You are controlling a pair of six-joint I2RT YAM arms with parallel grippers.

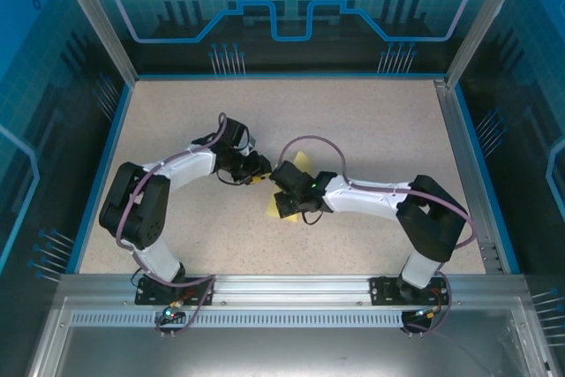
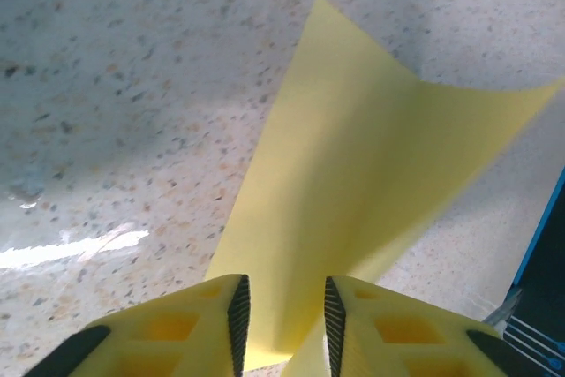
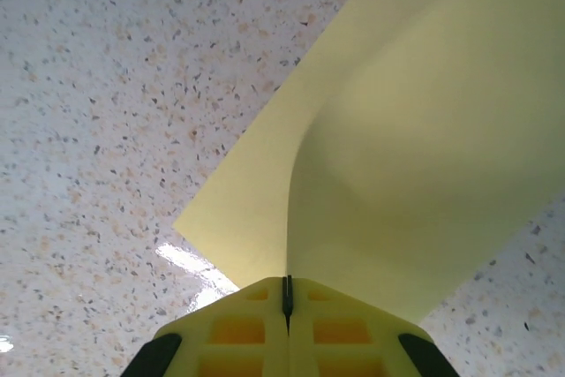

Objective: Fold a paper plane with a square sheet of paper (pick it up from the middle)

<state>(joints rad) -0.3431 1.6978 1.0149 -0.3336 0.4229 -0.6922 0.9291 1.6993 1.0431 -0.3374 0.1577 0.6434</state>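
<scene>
The square sheet of paper point(image 1: 303, 162) is pale yellow and lifted off the tabletop between the two arms near the table's middle. My right gripper point(image 3: 286, 293) is shut on one edge of the sheet point(image 3: 424, 174), which curves up and away from the jaws. My left gripper point(image 2: 284, 320) stands open, its ribbed pads point(image 2: 238, 315) apart with a strip of the sheet point(image 2: 353, 174) running through the gap. From above, the left gripper point(image 1: 260, 176) and the right gripper point(image 1: 281, 207) sit close together, nearly tip to tip.
The speckled tabletop point(image 1: 371, 121) is bounded by a blue rim and metal frame posts point(image 1: 459, 130). A blue edge point(image 2: 543, 236) shows at the right of the left wrist view. Cables loop over both arms.
</scene>
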